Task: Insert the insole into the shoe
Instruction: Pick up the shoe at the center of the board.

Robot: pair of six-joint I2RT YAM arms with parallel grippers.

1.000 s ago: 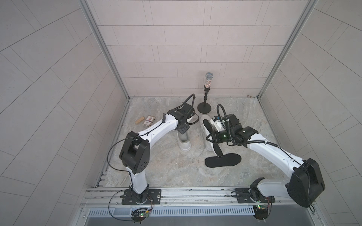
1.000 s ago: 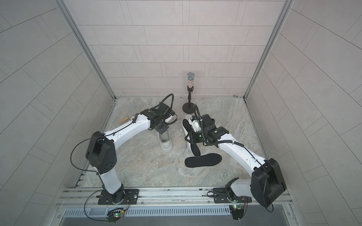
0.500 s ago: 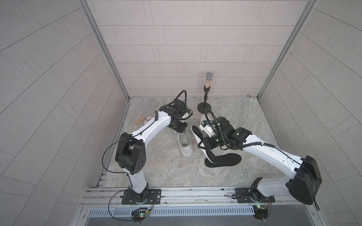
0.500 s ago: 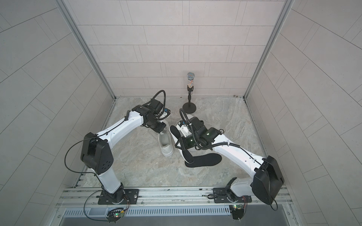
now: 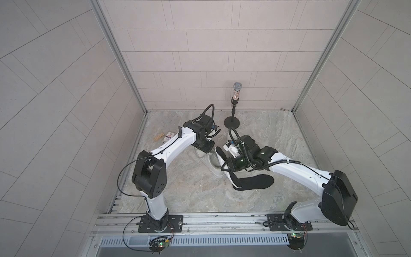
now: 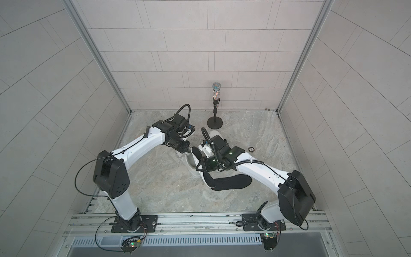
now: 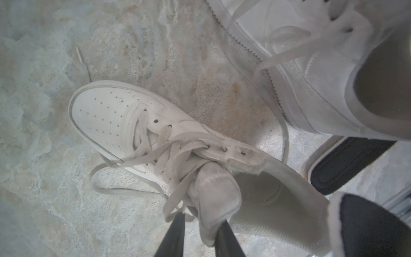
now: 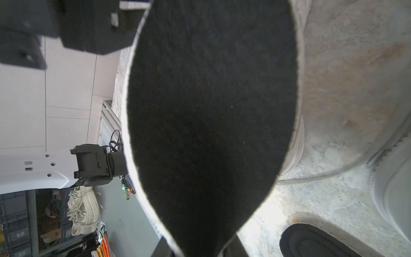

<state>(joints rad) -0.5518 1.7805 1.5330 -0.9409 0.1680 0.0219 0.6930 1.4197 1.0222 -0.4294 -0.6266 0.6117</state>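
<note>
The left gripper (image 7: 200, 238) stands slightly spread around the tongue (image 7: 213, 195) of a white shoe (image 7: 106, 111), and the tongue leans against one finger. The right gripper (image 8: 198, 248) pinches a black insole (image 8: 211, 111), holding it raised just beside the shoe's heel, not yet in the opening. A second insole (image 5: 253, 182) lies flat on the stone-patterned table (image 5: 178, 189) nearby. A second shoe (image 7: 311, 66), also white, sits close by.
</note>
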